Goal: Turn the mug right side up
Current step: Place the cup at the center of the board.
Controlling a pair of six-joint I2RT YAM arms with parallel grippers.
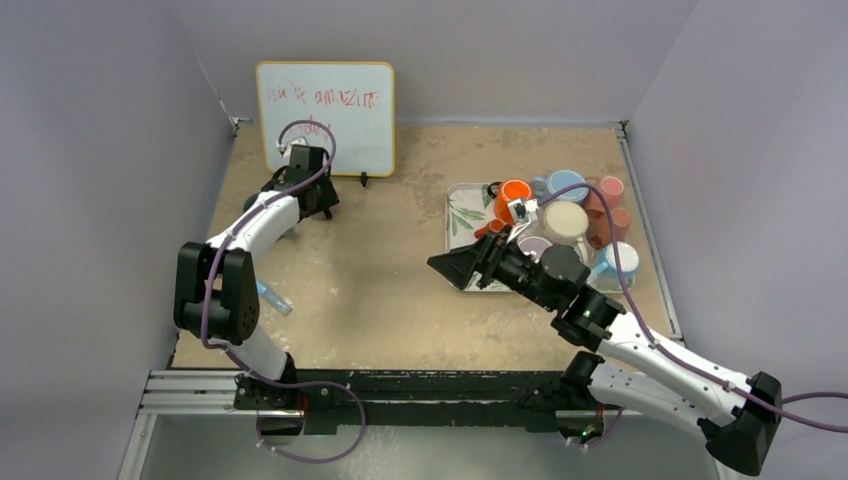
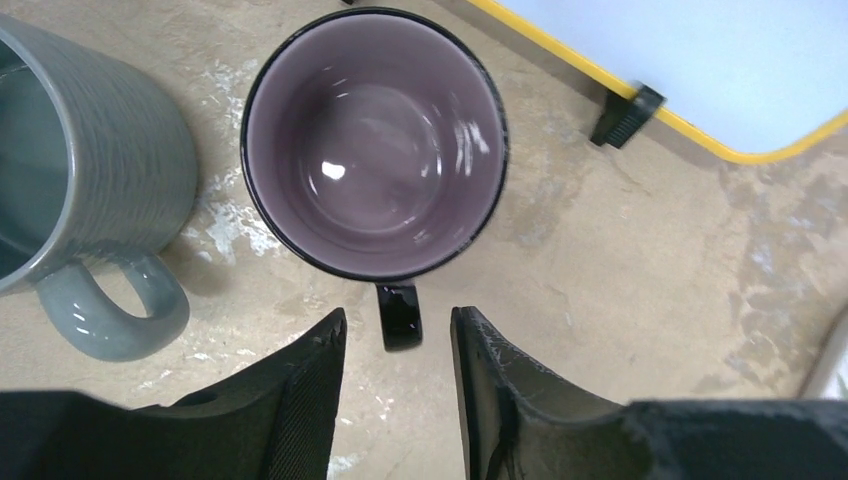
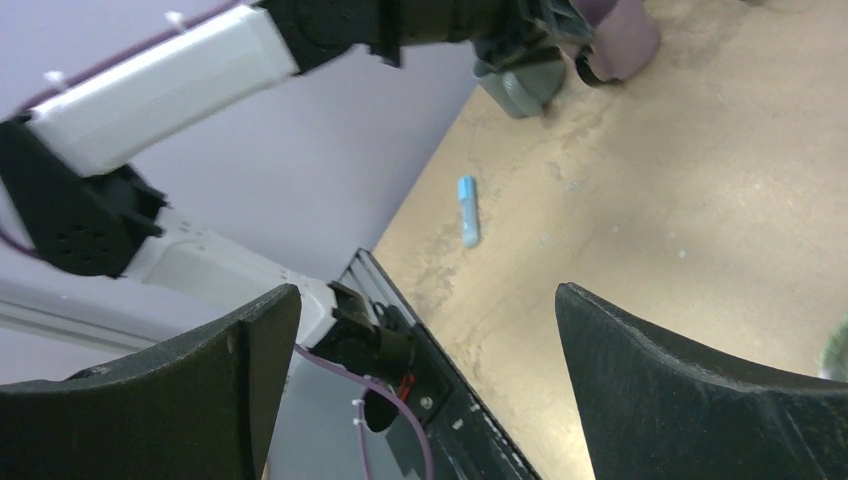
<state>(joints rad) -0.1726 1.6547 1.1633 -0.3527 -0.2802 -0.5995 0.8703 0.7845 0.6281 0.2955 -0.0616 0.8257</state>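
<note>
- My left gripper [image 2: 398, 330] hangs over the far-left part of the mottled tan table [image 2: 620, 250], its two black fingers parted by a modest gap and gripping nothing.
- The black-rimmed mug with a glossy purple inside [image 2: 375, 140] stands right side up on the table just ahead of those fingers, mouth facing up.
- Its short black handle [image 2: 400, 315] points back at me and sits in the gap between my fingertips, clear of both.
- A ribbed grey ceramic mug [image 2: 110, 150] stands upright just beside it, on its left in my wrist view.
- A yellow-framed whiteboard [image 2: 700, 60] is propped just beyond the two mugs.
- My right gripper [image 3: 425, 295] is spread wide and empty, held above the table by the leaf-patterned tray [image 1: 462, 215] crowded with coloured mugs.
- A pale blue marker [image 3: 467, 210] lies on the table near the left arm's base.
</note>
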